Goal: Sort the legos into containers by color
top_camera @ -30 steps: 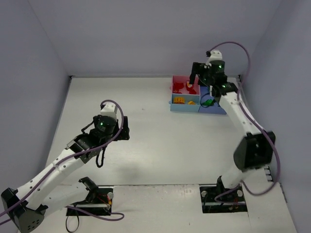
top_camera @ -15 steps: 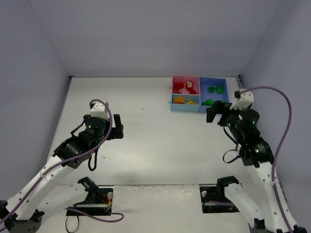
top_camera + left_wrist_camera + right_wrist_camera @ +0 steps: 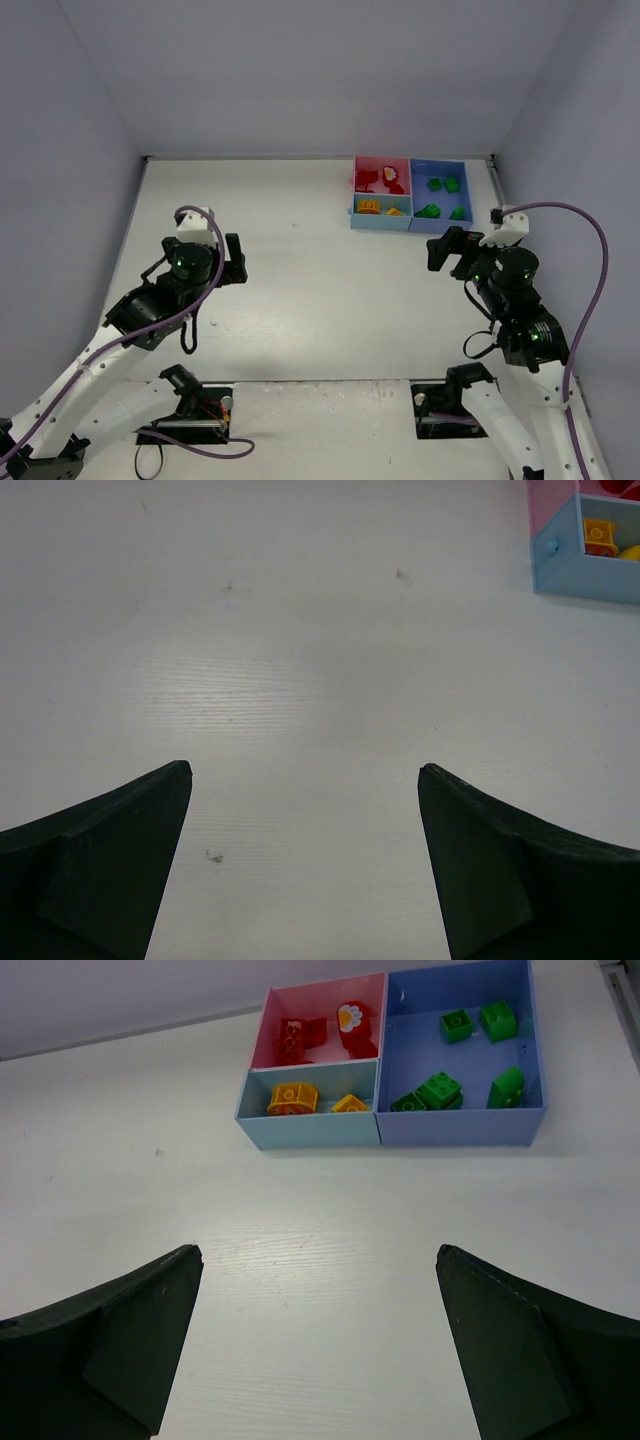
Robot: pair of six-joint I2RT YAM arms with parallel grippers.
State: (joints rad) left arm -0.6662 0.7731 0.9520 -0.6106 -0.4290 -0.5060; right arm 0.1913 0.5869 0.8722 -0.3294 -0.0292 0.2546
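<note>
— While my left arm [image 3: 120, 325] is bent at the elbow over the near-left part of the tabletop [image 3: 320, 280], its wrist is raised and my left fingers [image 3: 234, 264] point toward the far right, spread wide with nothing between them

— And the other side?

— My right arm [image 3: 525, 330] is folded up close to the right edge, wrist high. My right fingers [image 3: 446, 250] aim ahead and a little left, toward the containers [image 3: 381, 1080]. They are apart too, and they hold nothing

— How does the sorting stand?

— Every brick I can see lies inside the three joined trays at the far right of the tabletop. The red legos [image 3: 295, 1035] are in the pink tray [image 3: 322, 992], and one of them shows a white-and-yellow face. The yellow-orange legos [image 3: 292, 1097] are in the light blue tray [image 3: 310, 1132], just in front of the pink one. The green legos [image 3: 438, 1090] are scattered in the medium blue tray [image 3: 460, 1128], which runs alongside both

— What room is there to move?

— Bare tabletop lies under and ahead of both wrists. From my left wrist, only corners of the light blue and pink trays show, at the upper right. The trays sit near the back wall [image 3: 320, 80], and the medium blue one is nearest the tabletop's right edge. My two arms are well apart, with open surface between them
</note>
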